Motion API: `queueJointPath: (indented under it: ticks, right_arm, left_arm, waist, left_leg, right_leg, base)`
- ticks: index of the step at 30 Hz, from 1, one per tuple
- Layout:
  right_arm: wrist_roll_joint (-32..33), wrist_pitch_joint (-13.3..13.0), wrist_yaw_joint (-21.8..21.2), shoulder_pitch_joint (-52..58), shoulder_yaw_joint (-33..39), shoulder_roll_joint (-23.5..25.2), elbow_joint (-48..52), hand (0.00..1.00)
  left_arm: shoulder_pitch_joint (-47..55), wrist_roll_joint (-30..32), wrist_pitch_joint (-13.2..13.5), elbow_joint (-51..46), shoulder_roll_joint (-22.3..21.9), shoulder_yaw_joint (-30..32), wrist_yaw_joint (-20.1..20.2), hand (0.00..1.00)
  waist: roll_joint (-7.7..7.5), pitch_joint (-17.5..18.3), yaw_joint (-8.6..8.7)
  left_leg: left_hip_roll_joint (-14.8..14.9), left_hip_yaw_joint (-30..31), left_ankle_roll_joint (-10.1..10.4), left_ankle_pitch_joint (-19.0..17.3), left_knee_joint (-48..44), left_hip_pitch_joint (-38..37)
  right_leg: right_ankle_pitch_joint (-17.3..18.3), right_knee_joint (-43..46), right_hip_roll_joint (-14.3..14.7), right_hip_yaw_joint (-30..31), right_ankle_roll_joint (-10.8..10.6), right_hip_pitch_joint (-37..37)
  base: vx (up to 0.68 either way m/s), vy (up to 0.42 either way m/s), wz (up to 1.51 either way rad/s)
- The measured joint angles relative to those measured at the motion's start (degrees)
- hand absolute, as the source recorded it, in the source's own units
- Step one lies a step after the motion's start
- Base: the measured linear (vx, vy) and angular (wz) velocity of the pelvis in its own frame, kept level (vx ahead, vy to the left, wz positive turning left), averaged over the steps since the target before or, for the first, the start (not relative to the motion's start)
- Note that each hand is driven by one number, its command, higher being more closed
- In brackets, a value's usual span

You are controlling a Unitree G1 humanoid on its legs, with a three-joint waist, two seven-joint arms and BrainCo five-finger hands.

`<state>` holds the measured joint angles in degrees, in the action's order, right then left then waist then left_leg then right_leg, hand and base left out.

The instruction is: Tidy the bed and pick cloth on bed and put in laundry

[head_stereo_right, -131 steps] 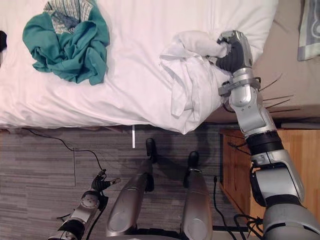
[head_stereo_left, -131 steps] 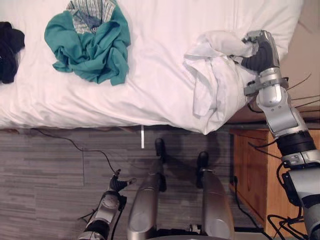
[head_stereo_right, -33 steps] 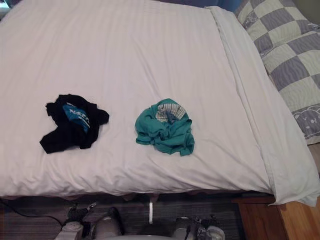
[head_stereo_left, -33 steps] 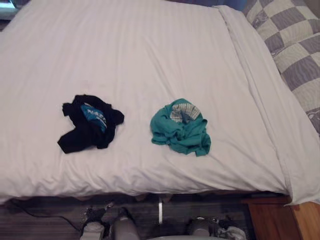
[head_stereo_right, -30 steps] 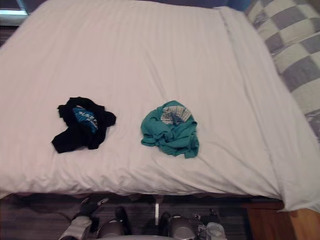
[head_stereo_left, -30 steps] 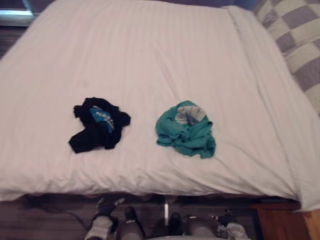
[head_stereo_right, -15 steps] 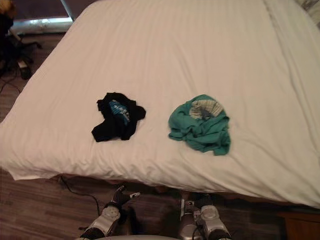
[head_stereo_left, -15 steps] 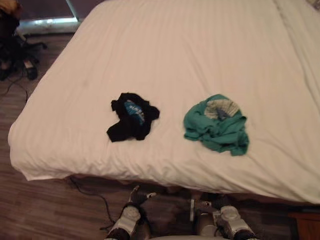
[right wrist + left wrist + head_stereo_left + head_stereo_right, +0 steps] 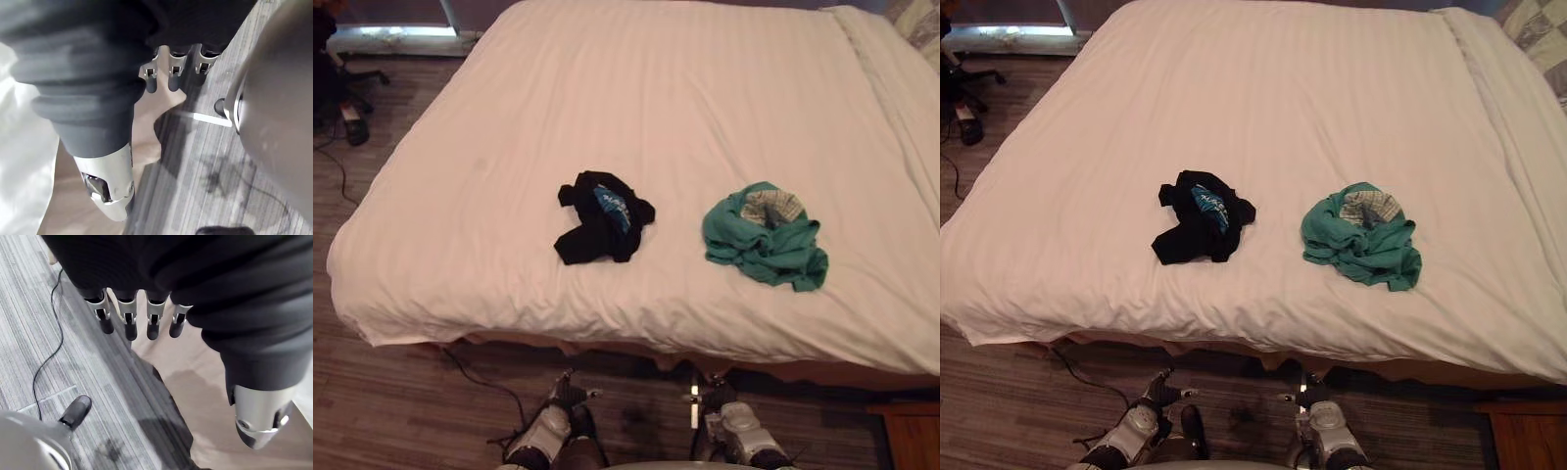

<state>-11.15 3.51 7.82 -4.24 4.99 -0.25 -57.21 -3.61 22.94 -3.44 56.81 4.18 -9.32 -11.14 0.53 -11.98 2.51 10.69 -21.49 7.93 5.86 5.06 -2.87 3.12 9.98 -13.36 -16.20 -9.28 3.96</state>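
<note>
1. One bed [image 9: 656, 88] under a white striped cover is seen ahead of both hands, its near edge just beyond them.
2. One grey plank floor [image 9: 391, 411] is seen beneath both hands.
3. One teal cloth [image 9: 764, 240] with a pale striped piece bundled into it is found crumpled on the bed. It lies ahead of the right hand and slightly to that hand's right, well apart from it.
4. One black cloth [image 9: 602, 220] with a blue patch is found crumpled on the bed. It lies ahead of the left hand and slightly to that hand's right, well apart from it. The two heaps are separated by bare cover.
5. Two hands are seen, both low over the floor. The left hand [image 9: 127, 318] is held with its fingers straight in a row, and nothing is grasped.
6. The right hand [image 9: 171, 73] is held likewise, with fingers straight, thumb apart and nothing grasped.
</note>
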Motion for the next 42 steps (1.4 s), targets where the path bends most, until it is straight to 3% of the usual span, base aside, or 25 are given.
queueJointPath:
  ticks: [5, 11, 12, 15, 19, 23, 28, 30, 34, 42]
  right_arm:
    - [3.42, 0.79, 2.71, 1.93, 9.45, -0.58, -0.39, 0.0]
    - [11.12, 1.65, 5.12, 7.06, 26.54, -0.89, 0.22, 0.0]
    - [12.49, 1.74, 6.11, 8.84, 30.18, -1.57, 0.36, 0.0]
    - [13.94, 2.06, 7.65, 13.11, 36.67, -3.28, 6.01, 0.0]
    - [13.79, 1.92, 10.3, 14.82, 42.14, -6.59, 16.45, 0.0]
    - [10.91, 1.72, 12.9, 14.15, 44.2, -9.9, 28.19, 0.0]
    - [5.96, 1.45, 15.2, 9.97, 44.54, -14.97, 36.21, 0.0]
    - [3.7, 1.44, 15.88, 7.43, 43.28, -17.76, 36.52, 0.0]
    - [1.93, 1.4, 15.98, 2.42, 37.94, -22.07, 37.99, 0.0]
    - [-0.69, -0.87, 15.73, -8.18, 24.54, -25.06, 43.33, 0.0]
  left_arm:
    - [2.36, 0.16, -0.25, 1.0, 0.48, 6.91, -0.4, 0.0]
    - [4.98, -6.85, -1.8, 2.31, 0.99, 28.79, -2.25, 0.0]
    - [5.54, -9.1, -2.55, 2.31, 1.82, 35.08, -3.02, 0.0]
    - [6.51, -11.47, -3.6, 1.56, 6.6, 46.28, -4.19, 0.0]
    - [6.7, -12.2, -3.71, -2.31, 13.99, 53.15, -6.06, 0.0]
    - [5.12, -13.36, -3.22, -13.29, 21.56, 52.23, -9.23, 0.0]
    - [1.35, -13.34, 0.47, -28.33, 27.49, 45.25, -12.19, 0.0]
    - [-1.8, -13.34, 2.26, -30.75, 27.75, 40.67, -12.95, 0.0]
    - [-5.74, -13.63, 3.37, -35.28, 25.64, 33.06, -12.94, 0.0]
    - [-20.02, -13.5, 4.61, -37.48, 22.34, 17.39, -11.39, 0.0]
  waist:
    - [-0.35, 0.12, -0.1]
    - [0.58, 1.61, 0.02]
    - [0.8, 1.89, 0.01]
    - [1.15, 2.59, 0.16]
    - [1.31, 4.58, 1.43]
    - [0.97, 7.6, 1.42]
    - [1.11, 8.13, 1.44]
    - [1.58, 8.14, 1.59]
    - [2.1, 6.74, 1.64]
    - [1.71, -1.75, 3.08]
  left_leg:
    - [0.16, -4.66, -0.14, -0.14, 0.17, -1.04]
    - [0.18, -5.28, 0.52, -1.17, 0.17, -3.63]
    - [0.18, -5.25, 0.53, -1.19, 0.17, -3.72]
    - [0.17, -5.06, 0.54, -1.19, 0.18, -3.96]
    - [0.04, -4.63, 0.36, -1.67, 0.12, -4.02]
    - [-0.08, -4.3, 0.49, -1.82, 0.07, -3.99]
    - [-0.58, -3.97, 0.46, -1.79, 0.06, -3.97]
    - [-0.68, -3.95, 0.45, -1.79, 0.12, -3.97]
    - [-0.71, -4.93, 0.41, -1.75, -0.1, -3.01]
    - [-0.89, -6.93, -0.3, -1.22, -2.32, 4.52]
  right_leg:
    - [-4.64, -5.5, 1.15, 2.99, -0.13, -0.68]
    - [-5.19, -8.28, 1.55, 3.22, -0.52, -3.94]
    - [-5.16, -8.43, 1.54, 3.04, -0.54, -4.22]
    - [-5.16, -9.06, 1.53, 2.54, -0.54, -4.99]
    - [-5.11, -9.67, 1.46, 1.98, -0.61, -5.68]
    - [-5.15, -10.15, 1.39, 1.79, -0.64, -5.76]
    - [-5.42, -10.02, 1.02, 2.12, -0.8, -5.71]
    - [-5.44, -9.72, 0.89, 2.46, -0.83, -5.37]
    - [-5.37, -7.64, 0.76, 4.07, -0.76, -2.76]
    - [-6.16, -3.6, 0.36, 8.21, -0.18, 7.96]
  base:
    - [0.02, 0.019, -0.46]
    - [0.09, 0.002, -0.07]
    - [0.07, 0.0, 0.04]
    - [0.07, -0.003, 0.04]
    - [0.0, 0.001, 0.06]
    - [-0.02, 0.001, 0.03]
    - [0.0, 0.0, 0.0]
    - [0.0, 0.001, -0.04]
    - [0.0, 0.002, -0.16]
    - [-0.05, 0.001, -0.16]
